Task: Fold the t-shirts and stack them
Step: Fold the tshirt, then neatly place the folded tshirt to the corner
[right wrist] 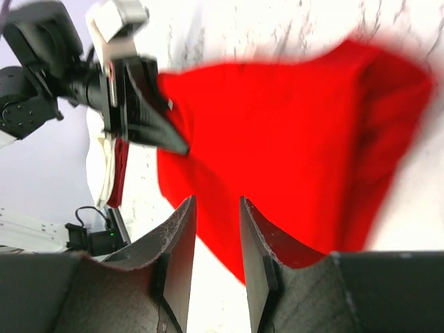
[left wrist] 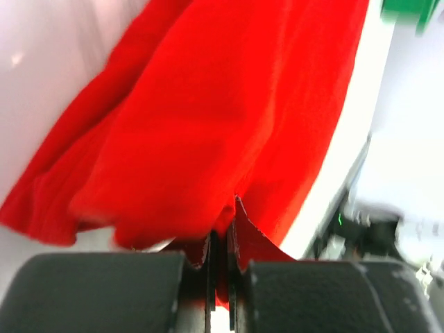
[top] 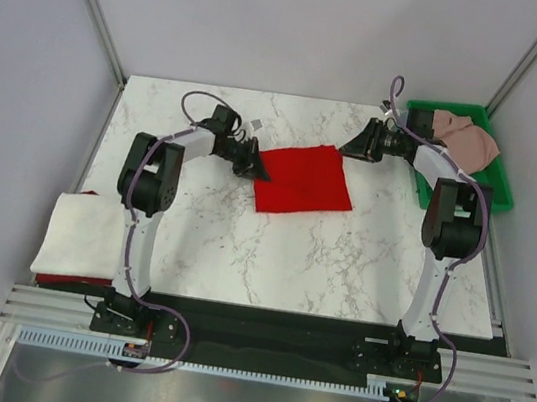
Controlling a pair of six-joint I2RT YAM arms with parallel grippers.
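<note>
A bright red t-shirt [top: 304,179] lies folded in a rough rectangle on the marble table, in the middle toward the back. My left gripper [top: 254,163] is at its left edge, shut on a pinch of the red cloth [left wrist: 229,118]; the jaws stand almost together with cloth between them [left wrist: 220,243]. My right gripper [top: 360,142] is open and empty just off the shirt's back right corner. In the right wrist view the open gripper [right wrist: 216,208] hangs over the red t-shirt [right wrist: 291,152], with the left gripper [right wrist: 163,132] across from it.
A folded white t-shirt [top: 82,234] lies at the table's left front edge with a strip of red cloth [top: 70,280] under it. A green tray [top: 498,190] at the back right holds a pale pink t-shirt [top: 470,140]. Grey walls stand on three sides.
</note>
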